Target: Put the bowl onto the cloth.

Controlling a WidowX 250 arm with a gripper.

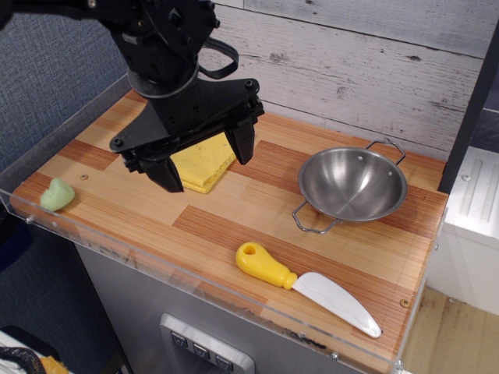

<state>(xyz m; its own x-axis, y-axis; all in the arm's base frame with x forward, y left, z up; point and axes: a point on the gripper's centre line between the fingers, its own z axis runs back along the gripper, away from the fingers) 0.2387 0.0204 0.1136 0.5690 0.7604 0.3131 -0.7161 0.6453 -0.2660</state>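
Observation:
The shiny steel bowl [352, 184] with two wire loop handles sits empty on the right part of the wooden tabletop. The yellow cloth [204, 162] lies flat near the middle-left, partly hidden behind my gripper. My black gripper [207, 156] hangs well above the table with its two fingers spread wide, open and empty. One finger [166, 173] is at the cloth's left edge, the other finger [242, 140] at its right edge. The bowl is well to the right of the gripper.
A small pale green lump [57, 195] lies at the left edge. A toy knife [306, 285] with a yellow handle and white blade lies near the front. A clear plastic rim [195, 280] borders the table. A wood-plank wall stands behind.

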